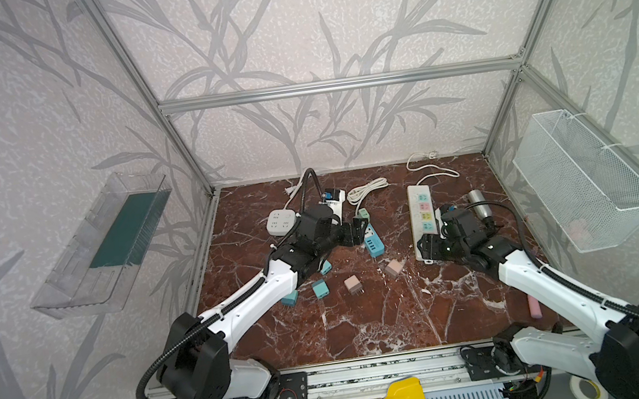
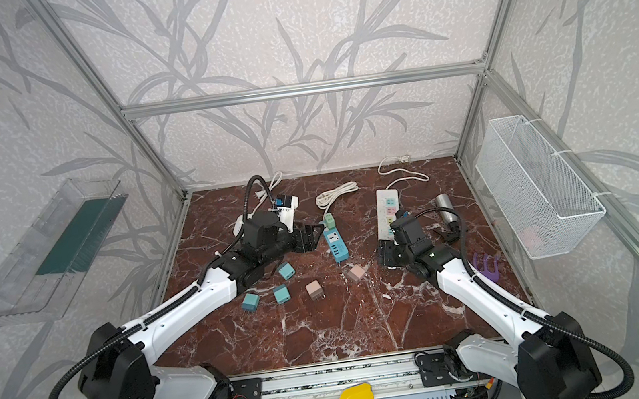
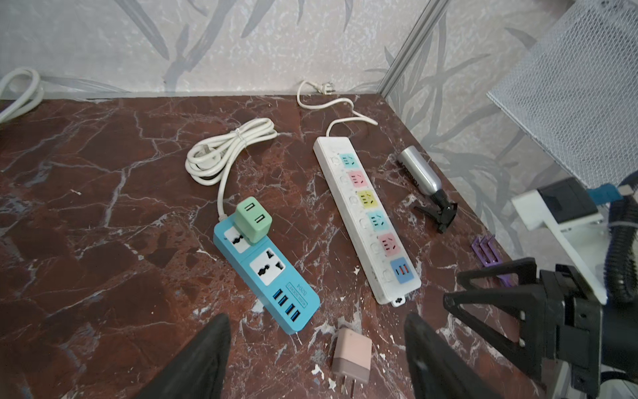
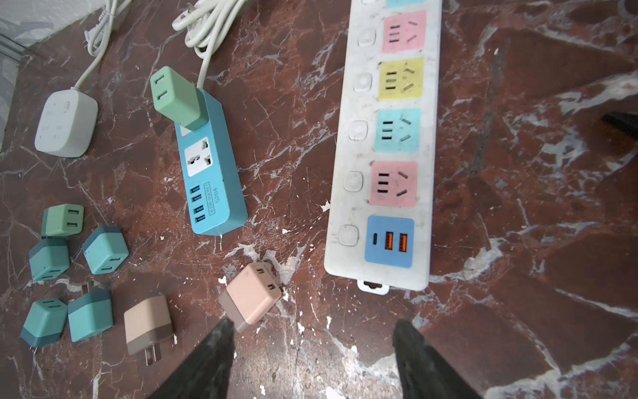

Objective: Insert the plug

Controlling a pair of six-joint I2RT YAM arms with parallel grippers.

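A green plug [image 3: 253, 220] [image 4: 176, 96] stands upright in the far socket of the blue power strip [image 3: 266, 276] [image 4: 210, 172], seen in both top views [image 1: 362, 213] [image 2: 329, 219]. My left gripper [image 3: 316, 317] [image 1: 355, 231] is open just left of that strip, holding nothing. A pink plug [image 3: 352, 355] lies on the table below its jaws. My right gripper [image 4: 314, 323] [image 1: 425, 247] is open and empty at the near end of the white power strip [image 4: 386, 148] [image 1: 422, 212]. The same pink plug [image 4: 250, 297] lies beside its left finger.
Several teal plugs [image 4: 103, 250] and a pink plug [image 4: 148, 324] lie loose near the front left. A white square socket [image 1: 281, 221], a coiled cable [image 1: 366, 188] and a spray bottle [image 1: 478, 205] sit further back. A wire basket [image 1: 583, 178] hangs on the right wall.
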